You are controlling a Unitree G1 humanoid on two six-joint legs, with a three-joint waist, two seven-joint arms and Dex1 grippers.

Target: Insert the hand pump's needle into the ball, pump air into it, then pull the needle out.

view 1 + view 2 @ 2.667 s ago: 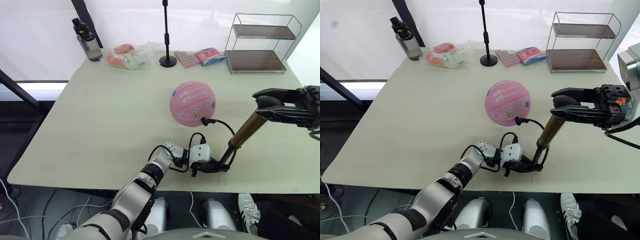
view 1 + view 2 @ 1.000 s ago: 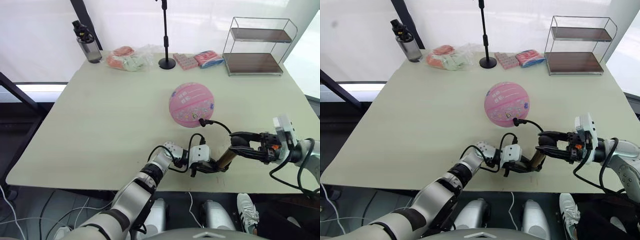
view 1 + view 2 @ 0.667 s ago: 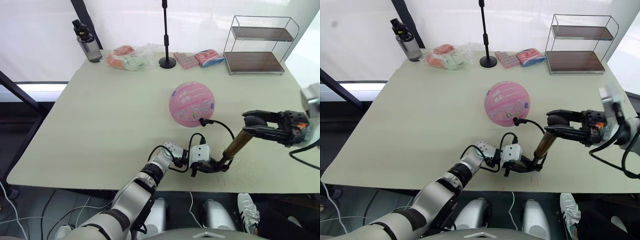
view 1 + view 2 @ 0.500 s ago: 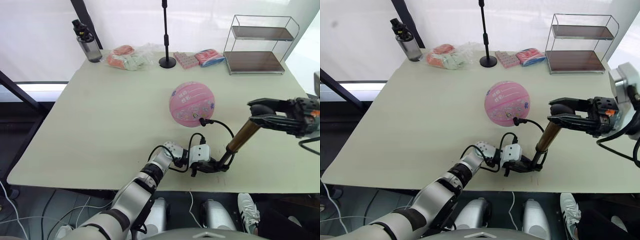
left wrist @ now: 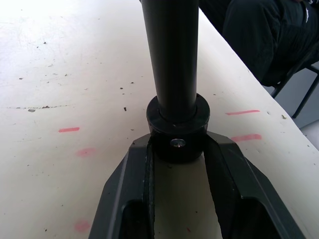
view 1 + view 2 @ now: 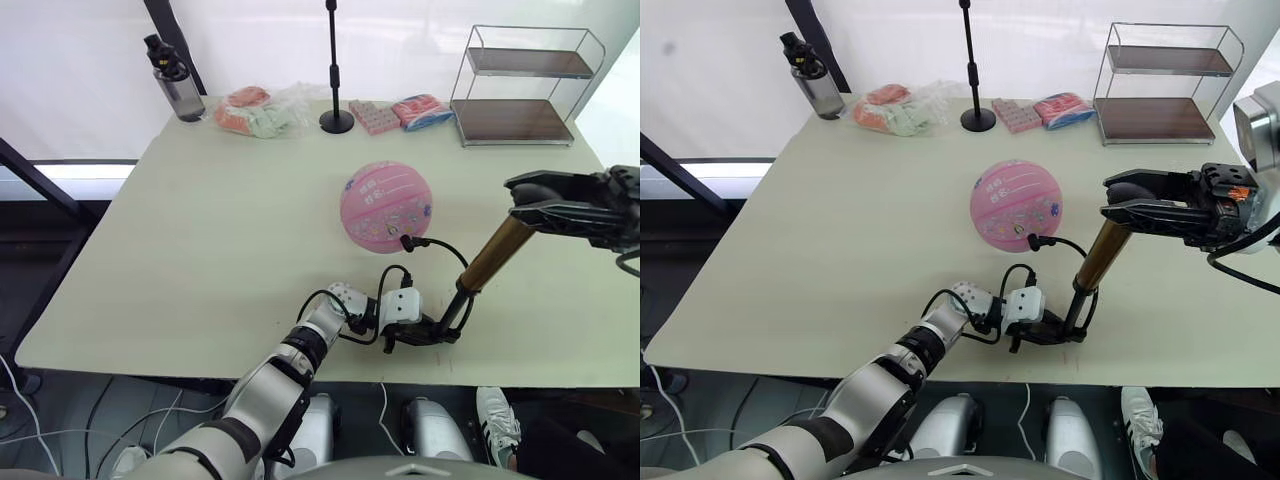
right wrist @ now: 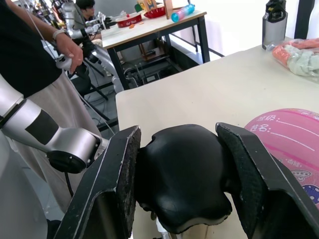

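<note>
**Handle drawn up again, needle seated in the ball**

Now mid-pumping, by the look of it. Left tool (image 6: 432, 335) clamped on the black base cap of the hand pump (image 6: 490, 258), pinning that end to the surface (image 6: 200, 250) near its front edge; in the left wrist view, both fingers (image 5: 130, 169) pressed against the cap, dark shaft rising between them. Right tool (image 6: 1120, 205) closed around the black T-handle, held high and out to the right, with the gold barrel slanting up from the base toward it.

Compared with a second ago: handle then low and close to the base, barrel nearly collapsed and lying flat; since raised in stages to full extension, matching the pose from nearly three seconds back. Reads as one complete down-and-up stroke, so air is likely going in.

Ball (image 6: 386, 207) resting mid-surface, just behind the pump, unmoved throughout. Thin black hose looping from the pump base up to the ball's lower right side; needle (image 6: 405, 240) fitting sitting against the skin there, apparently inserted, pin itself too small to make out.

Insertion done, then; pumping under way; extraction not yet begun. Next stroke probably a push down along the barrel's line, base kept pinned so the hose does not tug the needle loose.
</note>
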